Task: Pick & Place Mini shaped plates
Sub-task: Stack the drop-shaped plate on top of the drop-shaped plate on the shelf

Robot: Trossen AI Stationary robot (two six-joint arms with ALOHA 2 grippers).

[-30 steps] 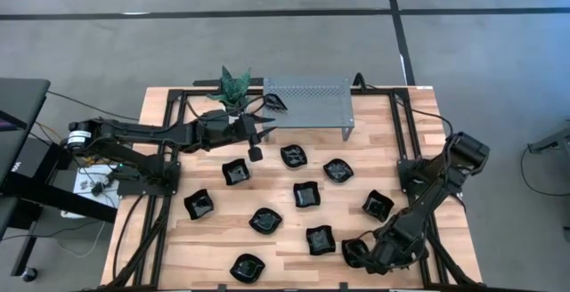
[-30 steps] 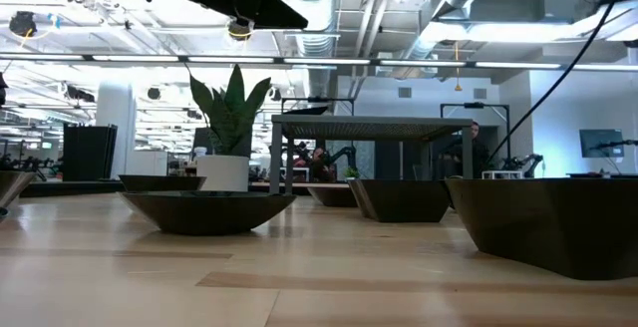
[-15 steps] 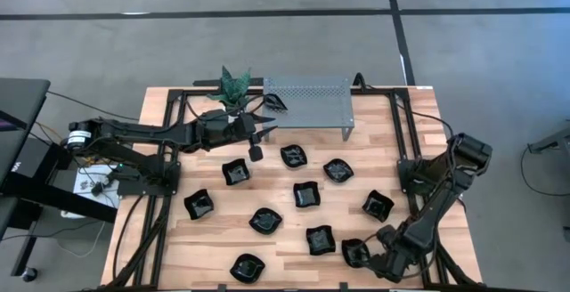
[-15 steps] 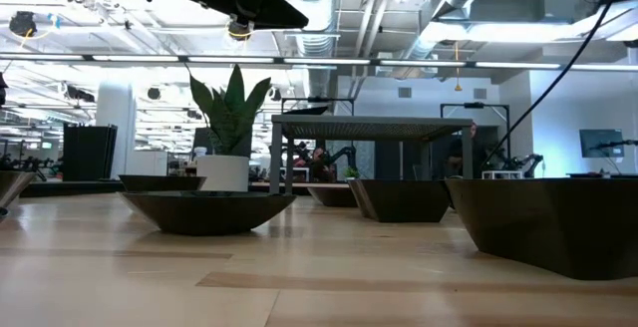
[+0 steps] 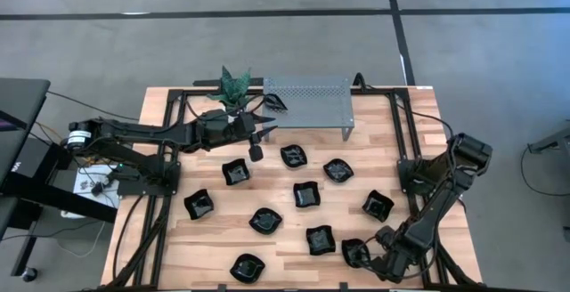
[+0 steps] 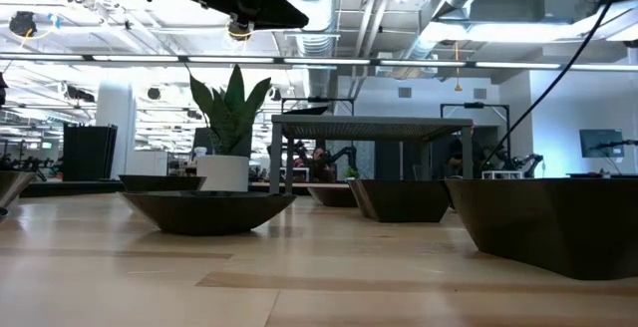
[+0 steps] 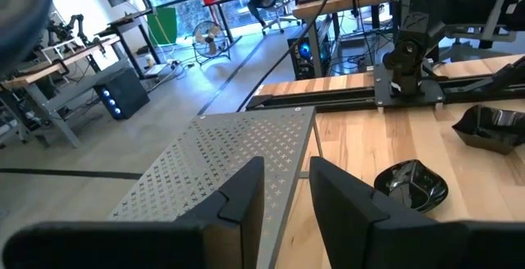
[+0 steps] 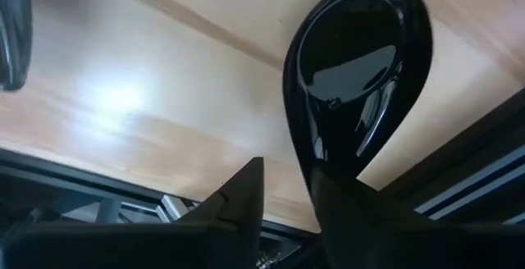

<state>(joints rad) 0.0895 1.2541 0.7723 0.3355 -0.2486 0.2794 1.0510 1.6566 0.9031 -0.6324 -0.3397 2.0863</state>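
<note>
Tabletop (image 5: 410,150): plate (image 8: 358,72) at right gripper (image 8: 283,191) fingers.

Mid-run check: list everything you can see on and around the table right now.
mini shaped plates: ten, glossy black, scattered over the table.
plate on the rack: one, black, at the rack's left end.
rack: one, grey perforated metal, at the table's far edge.
plant: one, green in a white pot, left of the rack.
table: one, light wood with black rails.
left gripper: open, empty, beside the rack's left end.
right gripper: at the teardrop plate near the front right corner.
</note>
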